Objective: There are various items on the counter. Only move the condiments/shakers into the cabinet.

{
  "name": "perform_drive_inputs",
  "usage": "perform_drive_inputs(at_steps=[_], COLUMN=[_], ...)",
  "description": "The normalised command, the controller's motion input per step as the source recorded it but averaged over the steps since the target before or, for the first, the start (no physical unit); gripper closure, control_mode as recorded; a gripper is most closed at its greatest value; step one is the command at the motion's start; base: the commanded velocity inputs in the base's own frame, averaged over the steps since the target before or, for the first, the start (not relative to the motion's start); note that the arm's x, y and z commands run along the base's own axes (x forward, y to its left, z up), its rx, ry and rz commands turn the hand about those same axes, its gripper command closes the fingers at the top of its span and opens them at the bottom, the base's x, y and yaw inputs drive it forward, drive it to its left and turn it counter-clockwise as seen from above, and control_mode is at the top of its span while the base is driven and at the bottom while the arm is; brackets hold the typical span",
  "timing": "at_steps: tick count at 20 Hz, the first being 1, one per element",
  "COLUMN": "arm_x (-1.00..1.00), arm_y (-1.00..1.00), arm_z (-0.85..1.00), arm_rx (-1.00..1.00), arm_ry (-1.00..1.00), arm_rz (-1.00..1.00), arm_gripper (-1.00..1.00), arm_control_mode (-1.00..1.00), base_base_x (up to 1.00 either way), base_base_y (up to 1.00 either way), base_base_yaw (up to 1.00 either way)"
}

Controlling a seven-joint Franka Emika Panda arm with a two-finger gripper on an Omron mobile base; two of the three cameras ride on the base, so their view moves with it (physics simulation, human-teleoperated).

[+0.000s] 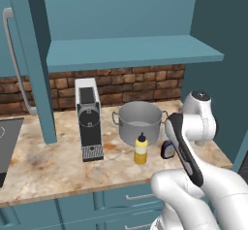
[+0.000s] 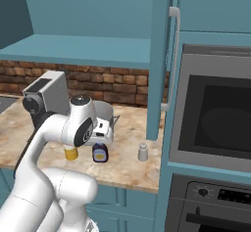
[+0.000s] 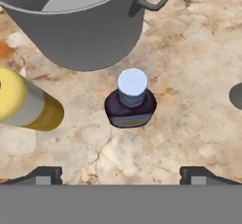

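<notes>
In the hand view my gripper (image 3: pixel 120 176) is open and looks down on the dark brown sauce bottle (image 3: pixel 131 100) with a blue cap, which stands upright on the counter (image 3: pixel 189 53) between and beyond the fingertips (image 3: pixel 45 175). The same sauce bottle (image 2: pixel 100 153) sits just under my hand in the right base view. The yellow squeeze bottle (image 1: pixel 141 149) stands to its left, in front of the pot. The small grey-white shaker (image 2: pixel 142 152) stands further right. Above, the teal cabinet shelf (image 1: pixel 135 52) is bare.
A steel two-handled pot (image 1: pixel 139 122) stands right behind the bottles. The black-and-white coffee machine (image 1: pixel 89 120) is to its left. An open cabinet door (image 2: pixel 159 59) hangs near the shaker, with an oven (image 2: pixel 215 123) to the right.
</notes>
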Motion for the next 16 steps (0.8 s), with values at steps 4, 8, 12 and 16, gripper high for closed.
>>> perform_drive_inputs(at_steps=[4, 8, 12, 16], arm_x=[0.0, 0.0, 0.03, 0.04], arm_y=[0.0, 0.0, -0.01, -0.01], arm_z=[-0.26, -0.2, -0.17, -0.18], arm_rx=[0.0, 0.0, 0.0, 0.0], arm_ry=[-0.01, -0.04, -0.05, -0.05], arm_rz=[0.0, 0.0, 0.0, 0.0], arm_gripper=[-1.0, -1.0, -1.0, -1.0], arm_control_mode=[-1.0, -1.0, -1.0, -1.0], base_base_x=[0.0, 0.0, 0.0, 0.0], base_base_y=[0.0, 0.0, 0.0, 0.0], base_base_yaw=[0.0, 0.0, 0.0, 0.0])
